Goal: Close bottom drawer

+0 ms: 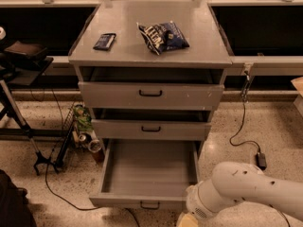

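floor: pale speckled terrazzo (272,126) | furniture: grey cabinet (151,51) centre; long grey shelf (274,66) behind, dark recess above it | left: black stand (19,119); possibly cans (87,136) beside cabinet | right: power adapter (261,161) on trailing black cable | light: warm, dim | gripper (187,220): bottom edge, right of centre

We see the bottom drawer (147,171) sticking out toward us under the middle drawer (151,129), and the gripper (187,220) low down near its front right corner.
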You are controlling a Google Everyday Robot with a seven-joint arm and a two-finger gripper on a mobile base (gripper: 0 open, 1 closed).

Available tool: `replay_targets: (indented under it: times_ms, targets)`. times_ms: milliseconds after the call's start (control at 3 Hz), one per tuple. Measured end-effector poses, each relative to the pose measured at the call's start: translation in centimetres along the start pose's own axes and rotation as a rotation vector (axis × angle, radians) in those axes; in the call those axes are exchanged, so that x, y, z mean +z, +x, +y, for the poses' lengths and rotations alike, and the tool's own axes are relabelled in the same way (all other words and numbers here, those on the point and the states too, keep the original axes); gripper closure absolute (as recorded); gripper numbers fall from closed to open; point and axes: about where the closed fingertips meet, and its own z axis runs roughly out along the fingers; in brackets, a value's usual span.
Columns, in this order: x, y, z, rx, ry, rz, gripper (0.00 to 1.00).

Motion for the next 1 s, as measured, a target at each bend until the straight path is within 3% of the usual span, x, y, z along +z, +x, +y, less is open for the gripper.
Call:
replay_targets:
  times_ms: [333, 667, 1000]
  targets:
    - [-0.4, 0.2, -0.2, -0.004, 0.007, -0.01, 0.0]
    - [1.1, -0.3, -3.9, 0.067, 0.017, -0.019, 0.0]
    - [5.0, 0.0, -9.0, 0.197, -0.022, 0.024, 0.0]
